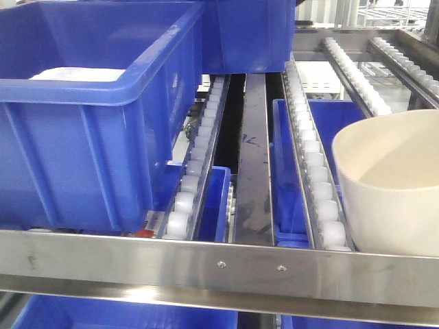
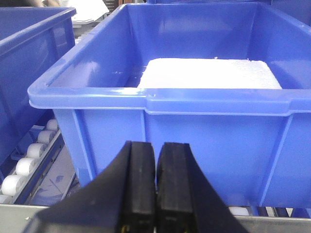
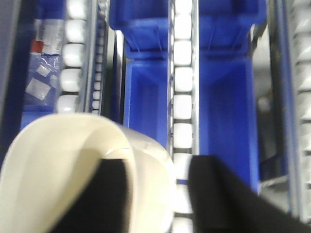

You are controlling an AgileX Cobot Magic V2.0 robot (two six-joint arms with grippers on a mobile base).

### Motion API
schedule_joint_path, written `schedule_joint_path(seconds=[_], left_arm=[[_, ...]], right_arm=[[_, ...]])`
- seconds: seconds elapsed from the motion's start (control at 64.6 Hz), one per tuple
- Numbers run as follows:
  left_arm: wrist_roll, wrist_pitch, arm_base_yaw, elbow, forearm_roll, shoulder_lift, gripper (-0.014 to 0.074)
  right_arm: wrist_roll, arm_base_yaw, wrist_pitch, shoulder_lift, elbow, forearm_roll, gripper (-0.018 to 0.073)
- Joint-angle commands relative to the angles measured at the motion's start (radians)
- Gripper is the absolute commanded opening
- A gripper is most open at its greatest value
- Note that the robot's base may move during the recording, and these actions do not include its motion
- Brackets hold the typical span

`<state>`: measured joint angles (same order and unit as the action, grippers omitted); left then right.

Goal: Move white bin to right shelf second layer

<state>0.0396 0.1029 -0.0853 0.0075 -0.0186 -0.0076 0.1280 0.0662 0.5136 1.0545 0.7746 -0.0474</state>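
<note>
Cream-white plastic of the white bin (image 1: 391, 188) is seen on the roller shelf (image 1: 219, 264) just behind its front rail, its wall pinched by the right tool (image 3: 150, 194), so release is judged left; the left tool (image 2: 156, 187) is closed, empty.

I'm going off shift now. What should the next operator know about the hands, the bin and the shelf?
Left hand: shut, empty, in front of a blue crate on the rollers.
Right hand: one finger inside the white bin, one outside its wall; whether it grips is unclear.
White bin is at the right of the roller shelf, just behind the front rail.
Left to do: confirm it rests on the rollers, let go, withdraw.
</note>
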Motion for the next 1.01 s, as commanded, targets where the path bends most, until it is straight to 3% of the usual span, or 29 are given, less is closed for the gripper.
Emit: schedule_joint_path(seconds=[0.0, 0.062, 0.356, 0.712, 0.991], left_arm=[[-0.005, -0.081, -0.003, 0.029, -0.008, -0.020, 0.0085], [-0.005, -0.081, -0.003, 0.029, -0.008, -0.020, 0.0085], [-0.005, -0.081, -0.003, 0.029, -0.008, -0.020, 0.0085], [-0.005, -0.081, -0.003, 0.029, -0.008, -0.020, 0.0085], [-0.005, -0.081, -0.003, 0.029, -0.008, -0.020, 0.0085]], right_arm=[[-0.055, 0.000, -0.042, -0.072, 0.012, 0.003, 0.0144], [-0.071, 0.000, -0.045, -0.110, -0.009, 0.003, 0.0036], [-0.225, 0.002, -0.115, -0.381, -0.154, 0.003, 0.0051], [-0.224, 0.002, 0.117, -0.596, -0.184, -0.013, 0.0051], [-0.224, 0.002, -0.159, -0.599, -0.184, -0.013, 0.0051]])
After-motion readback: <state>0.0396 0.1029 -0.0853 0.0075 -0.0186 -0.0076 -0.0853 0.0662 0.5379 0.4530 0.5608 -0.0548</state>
